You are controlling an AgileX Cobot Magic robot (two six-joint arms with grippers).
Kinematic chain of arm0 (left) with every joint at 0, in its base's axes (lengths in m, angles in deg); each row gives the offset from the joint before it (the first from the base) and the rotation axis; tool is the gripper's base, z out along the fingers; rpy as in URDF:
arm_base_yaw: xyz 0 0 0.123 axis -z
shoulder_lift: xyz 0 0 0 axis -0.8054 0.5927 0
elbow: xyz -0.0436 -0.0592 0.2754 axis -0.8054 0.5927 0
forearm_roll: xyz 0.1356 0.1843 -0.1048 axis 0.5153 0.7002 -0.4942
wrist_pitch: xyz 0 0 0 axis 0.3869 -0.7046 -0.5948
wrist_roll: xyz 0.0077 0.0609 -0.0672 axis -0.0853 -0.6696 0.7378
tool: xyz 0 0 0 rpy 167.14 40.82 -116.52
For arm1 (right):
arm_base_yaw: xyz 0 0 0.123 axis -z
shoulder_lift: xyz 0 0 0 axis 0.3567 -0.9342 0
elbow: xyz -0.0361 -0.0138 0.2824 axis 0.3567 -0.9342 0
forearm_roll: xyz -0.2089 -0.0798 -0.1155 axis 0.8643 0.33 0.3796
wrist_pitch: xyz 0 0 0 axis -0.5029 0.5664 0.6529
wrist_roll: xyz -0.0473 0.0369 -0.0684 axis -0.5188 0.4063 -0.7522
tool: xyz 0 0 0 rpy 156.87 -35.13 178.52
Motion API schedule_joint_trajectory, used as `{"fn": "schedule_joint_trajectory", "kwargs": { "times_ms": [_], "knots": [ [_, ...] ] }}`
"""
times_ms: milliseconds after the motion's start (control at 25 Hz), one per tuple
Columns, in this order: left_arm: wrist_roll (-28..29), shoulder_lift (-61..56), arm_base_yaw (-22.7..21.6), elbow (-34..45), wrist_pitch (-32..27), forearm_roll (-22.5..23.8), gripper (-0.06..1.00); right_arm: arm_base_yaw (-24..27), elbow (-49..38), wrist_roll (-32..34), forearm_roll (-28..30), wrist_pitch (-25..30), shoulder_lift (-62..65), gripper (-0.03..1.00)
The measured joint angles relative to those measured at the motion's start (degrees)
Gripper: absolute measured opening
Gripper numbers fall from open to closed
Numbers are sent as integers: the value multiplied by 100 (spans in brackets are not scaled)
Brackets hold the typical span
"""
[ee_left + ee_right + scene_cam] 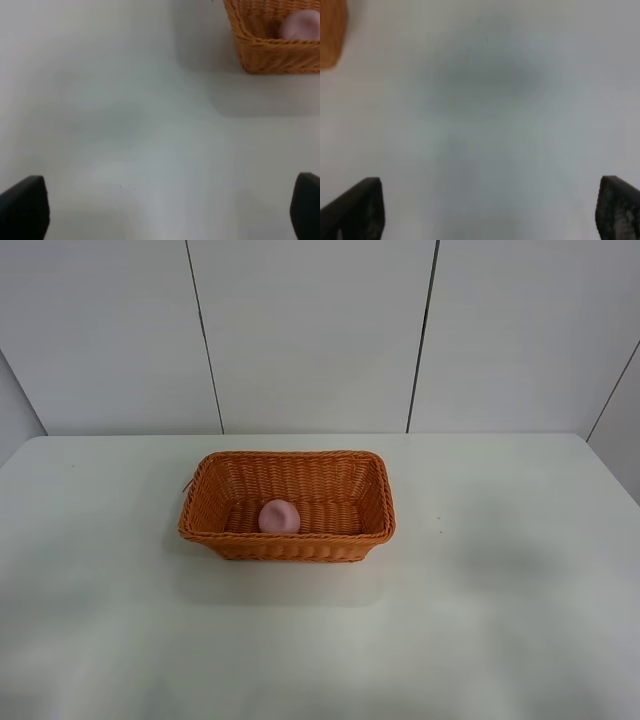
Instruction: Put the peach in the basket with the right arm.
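Note:
The pale pink peach (279,516) lies inside the orange-brown wicker basket (287,465), near the basket's front wall, a little left of its middle. The left wrist view catches the basket (260,52) and the peach (300,25) at the frame's corner. A blurred bit of the basket (331,35) shows in the right wrist view. Neither arm appears in the exterior high view. My left gripper (160,210) is open over bare table, fingers wide apart. My right gripper (482,212) is open too, nothing between its fingers.
The basket stands mid-table on a white tabletop (480,620). White wall panels (310,330) rise behind the table's far edge. A faint shadow lies on the table right of the basket.

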Motion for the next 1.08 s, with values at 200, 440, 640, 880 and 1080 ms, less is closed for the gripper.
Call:
{"fn": "schedule_joint_trajectory", "kwargs": {
  "times_ms": [200, 440, 640, 880, 1080],
  "knots": [
    [0, 0, 0, 0, 0, 0, 99, 0, -254, 0, -7, -52, 1089, 65],
    [0, 0, 0, 0, 0, 0, 99, 0, -254, 0, -7, -94, 1751, 65],
    [0, 0, 0, 0, 0, 8, 99, -31, -254, 0, -25, -94, 1751, 65],
    [0, 0, 0, 0, 0, 13, 99, -31, -254, 0, -25, -94, 1751, 65],
    [0, 0, 0, 0, 0, 13, 99, -31, -254, 4, -25, -94, 1751, 65]
  ]
}}
